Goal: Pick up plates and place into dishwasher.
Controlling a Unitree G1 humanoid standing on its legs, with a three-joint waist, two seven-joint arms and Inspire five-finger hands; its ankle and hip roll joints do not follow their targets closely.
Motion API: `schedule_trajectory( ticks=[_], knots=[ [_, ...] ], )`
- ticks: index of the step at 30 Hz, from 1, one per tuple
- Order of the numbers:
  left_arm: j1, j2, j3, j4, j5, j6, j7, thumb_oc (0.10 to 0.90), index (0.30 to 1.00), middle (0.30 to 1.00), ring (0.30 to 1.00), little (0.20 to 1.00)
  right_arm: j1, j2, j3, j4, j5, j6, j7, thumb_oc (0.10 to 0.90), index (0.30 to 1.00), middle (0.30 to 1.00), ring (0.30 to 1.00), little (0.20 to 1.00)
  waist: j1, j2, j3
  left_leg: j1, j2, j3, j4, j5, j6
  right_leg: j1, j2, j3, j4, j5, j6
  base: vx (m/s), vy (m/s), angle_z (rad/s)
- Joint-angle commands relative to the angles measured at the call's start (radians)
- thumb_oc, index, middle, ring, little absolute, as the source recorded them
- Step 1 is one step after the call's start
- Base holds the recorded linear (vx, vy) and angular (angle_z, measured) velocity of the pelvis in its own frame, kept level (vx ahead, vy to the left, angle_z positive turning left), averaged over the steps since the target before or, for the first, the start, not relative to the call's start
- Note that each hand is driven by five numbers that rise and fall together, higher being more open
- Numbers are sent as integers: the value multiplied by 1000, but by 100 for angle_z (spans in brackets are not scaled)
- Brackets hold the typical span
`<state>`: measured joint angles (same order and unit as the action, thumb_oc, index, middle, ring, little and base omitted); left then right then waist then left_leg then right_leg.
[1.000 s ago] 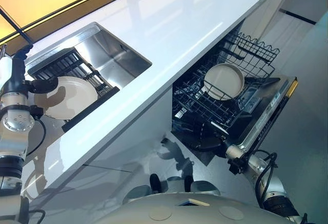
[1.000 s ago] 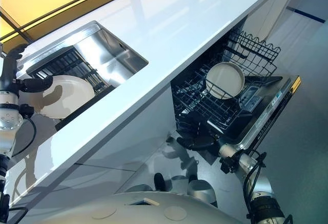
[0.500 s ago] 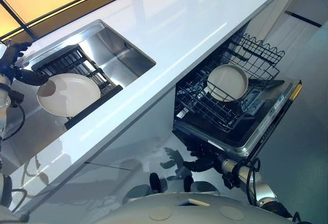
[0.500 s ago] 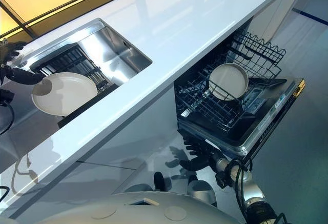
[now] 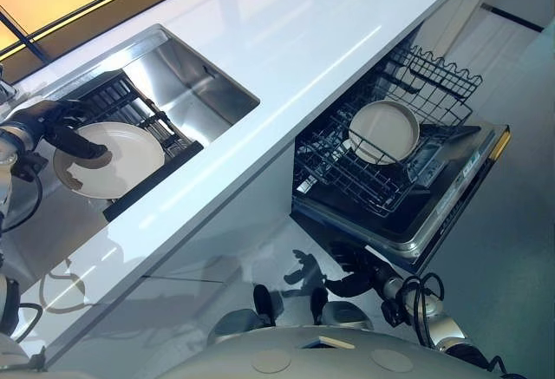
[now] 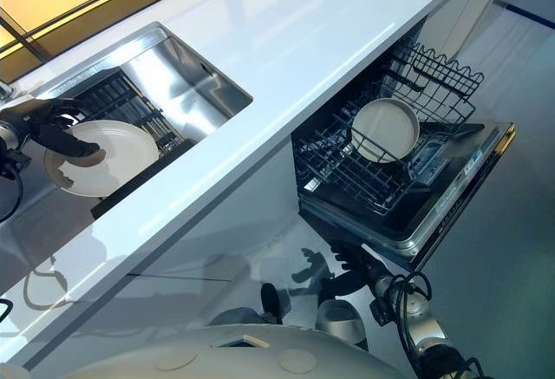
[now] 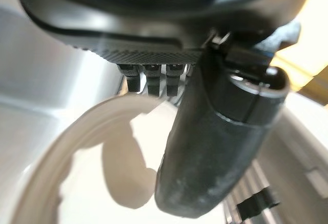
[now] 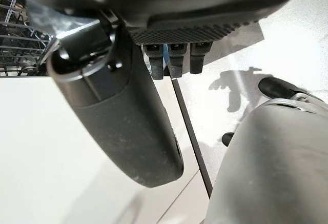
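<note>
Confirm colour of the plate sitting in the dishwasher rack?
Cream, off-white, plain with no pattern; the plate in the black wire dishwasher rack shows best in the left eye view.

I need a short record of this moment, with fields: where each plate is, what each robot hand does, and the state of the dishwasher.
plate to pick: white plate on the dark rack in the sink
plate already loaded: second plate standing in the dishwasher rack
left robot hand: at the sink plate's edge, thumb over its face, fingers open, no grasp yet
right robot hand: low, below the dishwasher door, fingers spread, holds nothing
dishwasher: door open, rack pulled out
</note>
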<state>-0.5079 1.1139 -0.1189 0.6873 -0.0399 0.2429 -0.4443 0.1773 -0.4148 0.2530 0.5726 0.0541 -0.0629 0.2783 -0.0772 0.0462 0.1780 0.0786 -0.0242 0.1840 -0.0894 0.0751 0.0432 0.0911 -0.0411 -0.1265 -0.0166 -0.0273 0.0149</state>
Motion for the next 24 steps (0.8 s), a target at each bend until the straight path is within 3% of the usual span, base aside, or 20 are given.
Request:
schedule_trajectory(
  ticks=[1,9,14,15,16,17,22,24],
  knots=[
    [-143,127,19,63,51,8,-46,800,900,900,900,900,-42,-1,5,-52,15,-87,-14,800,900,900,900,900,1,37,-23,21,-69,24,83,-179,34,-113,-57,-18,122,-1,160,0,0,0],
    [-128,134,18,65,84,31,-132,800,900,900,900,900,-33,7,3,-35,14,-94,-26,800,900,900,900,900,4,37,-26,26,-69,25,83,-182,34,-109,-57,-20,113,-3,160,0,0,0],
    [-115,118,29,60,13,65,-191,800,900,900,900,900,-32,11,1,-26,10,-93,-35,800,900,900,900,900,4,36,-25,28,-69,24,83,-184,34,-106,-55,-18,106,-2,158,0,0,0],
    [-111,114,34,58,-5,67,-196,449,599,599,599,549,-32,12,0,-23,9,-94,-37,800,900,900,900,900,4,35,-24,29,-69,25,83,-184,34,-105,-54,-17,105,-2,158,0,0,0],
    [-108,110,38,55,-14,67,-200,364,526,526,526,464,-31,14,0,-21,7,-95,-40,800,900,900,900,900,5,35,-24,29,-68,25,82,-184,34,-104,-54,-17,105,-2,157,0,0,0],
    [-101,100,43,45,-42,51,-204,100,300,300,300,200,-32,16,-2,-13,3,-99,-46,800,900,900,900,900,5,35,-24,31,-68,25,82,-185,34,-103,-52,-17,103,-2,156,0,0,0],
    [-92,80,57,-15,-113,41,-180,100,300,300,300,200,-30,23,-8,13,0,-112,-43,800,900,900,900,900,5,33,-28,36,-67,25,77,-184,32,-99,-49,-17,99,-4,154,-3,-8,0],
    [-97,73,60,-54,-155,18,-117,100,300,300,300,200,-31,28,-8,23,-4,-111,-40,800,900,900,900,900,6,31,-32,39,-67,21,74,-183,31,-95,-46,-17,97,-6,151,-12,-41,0]
  ],
)
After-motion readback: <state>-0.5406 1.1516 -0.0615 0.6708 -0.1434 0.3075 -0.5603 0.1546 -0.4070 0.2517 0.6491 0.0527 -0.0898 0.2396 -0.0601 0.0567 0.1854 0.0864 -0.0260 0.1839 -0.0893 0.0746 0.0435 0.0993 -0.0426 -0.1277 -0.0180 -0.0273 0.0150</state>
